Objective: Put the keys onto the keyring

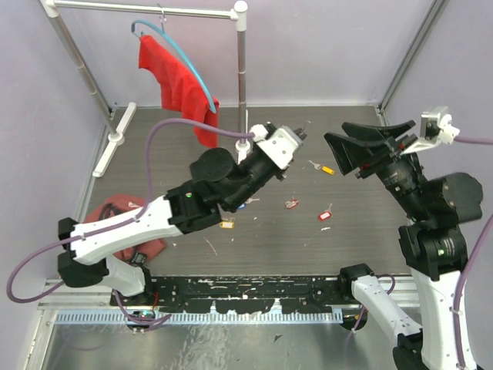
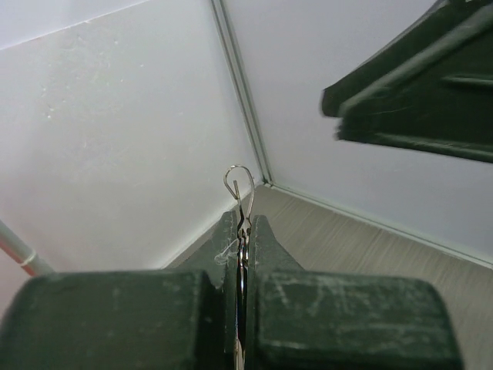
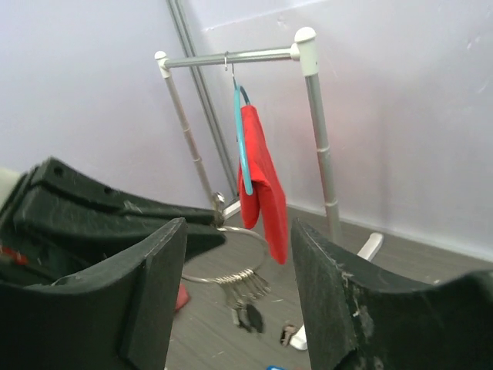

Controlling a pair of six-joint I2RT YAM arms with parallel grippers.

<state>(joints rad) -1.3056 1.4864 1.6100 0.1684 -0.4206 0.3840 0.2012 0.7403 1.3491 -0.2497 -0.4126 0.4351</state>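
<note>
My left gripper (image 1: 299, 132) is raised over the middle of the table and shut on the keyring (image 2: 239, 185). In the left wrist view the thin wire and its clasp loop stick up between the closed fingers (image 2: 271, 243). The right wrist view shows the keyring (image 3: 248, 240) hanging level from the left gripper's dark fingers (image 3: 100, 208), with several keys (image 3: 248, 297) bunched on it. My right gripper (image 3: 239, 231) stands open just in front of the ring and holds nothing. A brown-tagged key (image 1: 291, 203) and a red-tagged key (image 1: 325, 215) lie on the table below.
A yellow-tagged key (image 1: 323, 167) and a blue-tagged key (image 1: 245, 202) lie on the table. A clothes rack (image 1: 241, 62) at the back carries a red cloth (image 1: 179, 85) on a blue hanger. A red cloth heap (image 1: 115, 220) lies at the left.
</note>
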